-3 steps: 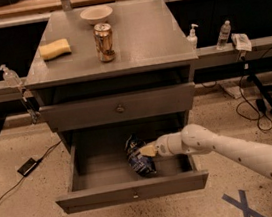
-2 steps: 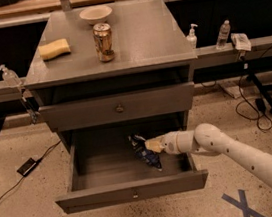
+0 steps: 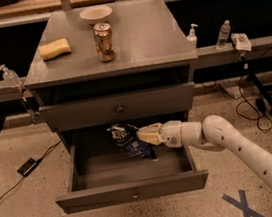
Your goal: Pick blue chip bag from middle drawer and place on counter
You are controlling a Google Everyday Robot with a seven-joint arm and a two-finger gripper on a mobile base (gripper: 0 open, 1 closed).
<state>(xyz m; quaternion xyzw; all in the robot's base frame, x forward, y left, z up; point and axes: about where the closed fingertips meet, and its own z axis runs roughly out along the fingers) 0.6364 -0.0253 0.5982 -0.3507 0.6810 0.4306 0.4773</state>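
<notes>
The blue chip bag (image 3: 128, 142) hangs crinkled above the floor of the open middle drawer (image 3: 132, 192), lifted near the drawer's back half. My gripper (image 3: 142, 134) reaches in from the right on a white arm and is shut on the bag's right upper edge. The grey counter (image 3: 140, 34) tops the cabinet above, with its front right part bare.
On the counter stand a soda can (image 3: 104, 42), a yellow sponge (image 3: 54, 48) at the left and a white bowl (image 3: 95, 13) at the back. The upper drawer (image 3: 118, 108) is closed. Bottles and cables sit on ledges at both sides.
The gripper has risen with the chip bag, lifting it off the drawer floor and a little toward the back. The arm has drawn upward.
</notes>
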